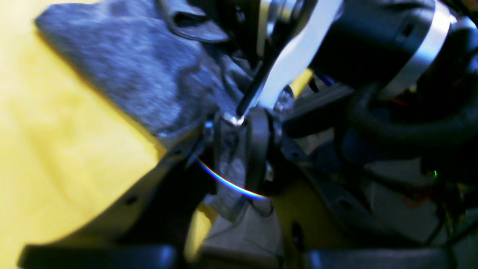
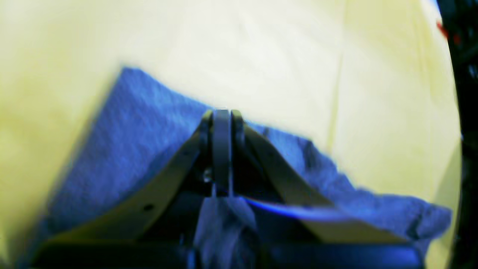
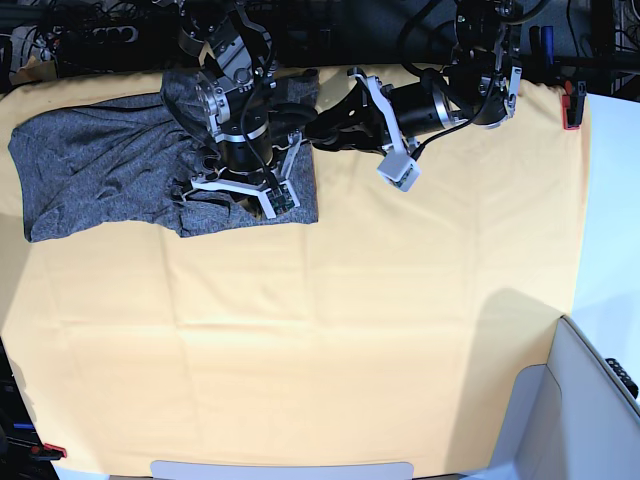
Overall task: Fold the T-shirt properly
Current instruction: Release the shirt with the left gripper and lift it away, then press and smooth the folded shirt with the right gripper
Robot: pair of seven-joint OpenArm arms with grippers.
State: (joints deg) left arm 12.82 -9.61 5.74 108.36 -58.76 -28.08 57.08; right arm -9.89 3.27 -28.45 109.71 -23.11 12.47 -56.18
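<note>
The dark grey T-shirt [image 3: 100,170] lies crumpled at the table's back left, on the yellow-orange cloth [image 3: 350,330]. My right arm [image 3: 240,130] stands over the shirt's right part. In the right wrist view my right gripper [image 2: 222,114] is shut, with nothing between its fingers. My left arm [image 3: 430,105] reaches in from the right to the shirt's right edge. In the left wrist view my left gripper [image 1: 239,125] is nearly shut and empty, close under the right arm's silver links [image 1: 298,56].
Red clamps [image 3: 570,105] [image 3: 50,452] pin the cloth at the back right and front left corners. A pale grey bin [image 3: 590,400] stands at the front right. Cables and dark gear [image 3: 330,30] line the back edge.
</note>
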